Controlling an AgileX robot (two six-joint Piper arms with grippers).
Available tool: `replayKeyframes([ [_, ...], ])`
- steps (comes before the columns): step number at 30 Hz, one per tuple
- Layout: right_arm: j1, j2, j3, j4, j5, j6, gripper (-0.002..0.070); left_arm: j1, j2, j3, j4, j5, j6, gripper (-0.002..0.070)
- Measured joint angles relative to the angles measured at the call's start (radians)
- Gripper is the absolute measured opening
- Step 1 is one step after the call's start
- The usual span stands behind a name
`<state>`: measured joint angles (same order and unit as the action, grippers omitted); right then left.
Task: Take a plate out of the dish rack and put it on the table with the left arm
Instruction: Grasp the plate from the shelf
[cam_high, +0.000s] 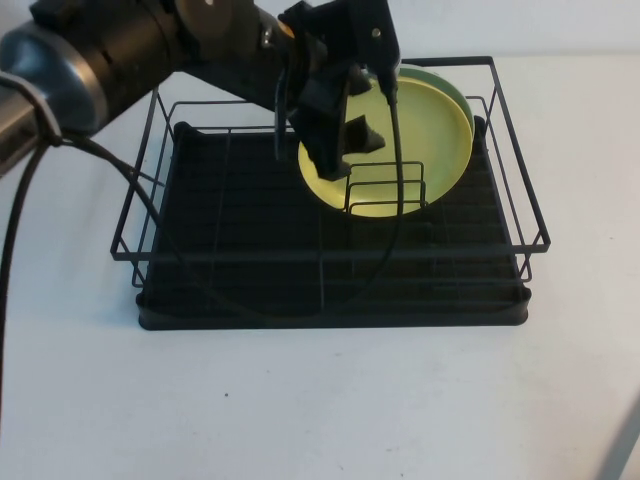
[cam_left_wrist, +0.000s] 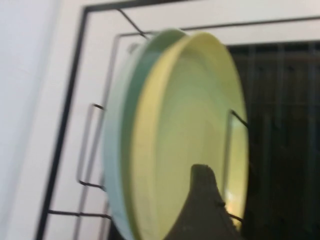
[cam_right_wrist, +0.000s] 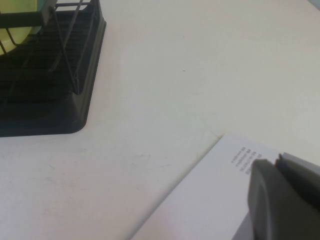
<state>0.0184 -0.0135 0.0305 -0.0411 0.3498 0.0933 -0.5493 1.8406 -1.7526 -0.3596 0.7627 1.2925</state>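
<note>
The pale-yellow plate (cam_high: 415, 140) stands on edge in the small wire holder (cam_high: 385, 187) at the back right of the black dish rack (cam_high: 330, 312). A light blue-green plate (cam_high: 455, 88) leans right behind it. My left gripper (cam_high: 343, 148) hangs over the rack at the yellow plate's left rim, fingers apart and empty. In the left wrist view one black finger (cam_left_wrist: 202, 200) shows in front of the yellow plate's face (cam_left_wrist: 190, 125); the other finger is hidden. My right gripper (cam_right_wrist: 280, 195) is parked low over a white sheet, fingers together.
The white table (cam_high: 300, 400) spreads in front of the rack and on both sides. A printed white sheet (cam_right_wrist: 210, 200) lies under the right gripper, off the rack's corner (cam_right_wrist: 75, 100). The left arm's cables (cam_high: 30, 200) trail over the rack's left wall.
</note>
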Motion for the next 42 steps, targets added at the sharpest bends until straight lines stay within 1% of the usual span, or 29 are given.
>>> replayKeyframes([
  [5,0.000,0.000,0.000,0.000,0.000,0.000,-0.0020,-0.004,0.014,-0.001,-0.041,-0.130,0.003,0.0452],
  [8,0.000,0.000,0.000,0.000,0.000,0.000,-0.0020,-0.004,0.025,-0.002,-0.052,-0.176,0.003,0.0453],
  [26,0.000,0.000,0.000,0.000,0.000,0.000,-0.0020,-0.004,0.129,-0.005,-0.081,-0.305,0.013,0.0453],
  [37,0.000,0.000,0.000,0.000,0.000,0.000,-0.0020,-0.004,0.175,-0.005,-0.085,-0.344,0.018,0.0450],
  [40,0.000,0.000,0.000,0.000,0.000,0.000,-0.0020,-0.004,0.176,-0.005,-0.085,-0.364,0.021,0.0410],
  [42,0.000,0.000,0.000,0.000,0.000,0.000,-0.0020,-0.004,0.176,-0.005,-0.085,-0.381,0.021,0.0351],
])
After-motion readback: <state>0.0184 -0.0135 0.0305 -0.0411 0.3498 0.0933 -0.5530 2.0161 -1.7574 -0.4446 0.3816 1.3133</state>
